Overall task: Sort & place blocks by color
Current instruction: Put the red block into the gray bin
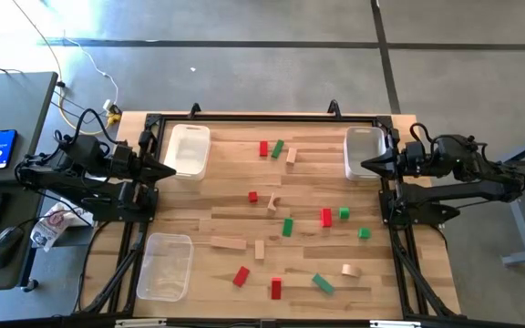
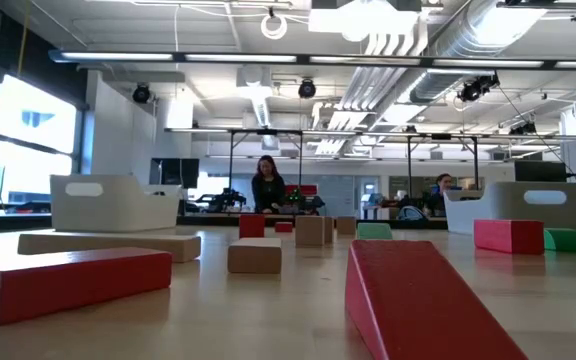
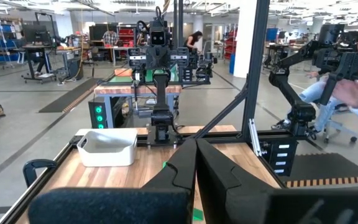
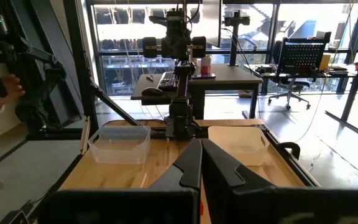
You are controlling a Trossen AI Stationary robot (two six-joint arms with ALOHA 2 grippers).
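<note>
Red, green and plain-wood blocks lie scattered flat on the wooden table (image 1: pixel 217 219), among them a red bar (image 1: pixel 276 288), a green bar (image 1: pixel 323 283) and a wood bar (image 1: pixel 228 242). In the low view a red bar (image 2: pixel 68 282) and a red wedge-like piece (image 2: pixel 418 300) lie nearest. My left gripper (image 1: pixel 169 170) hovers shut at the table's left edge, pointing level toward the right; its tips (image 3: pixel 196 144) hold nothing. My right gripper (image 1: pixel 366 166) hovers shut at the right edge, facing left, and its tips (image 4: pixel 201 143) hold nothing.
A white bin (image 1: pixel 188 150) stands at the far left, another white bin (image 1: pixel 365 150) at the far right, and a clear bin (image 1: pixel 164 264) at the near left. A black frame (image 1: pixel 262 117) runs around the table. People sit in the room beyond.
</note>
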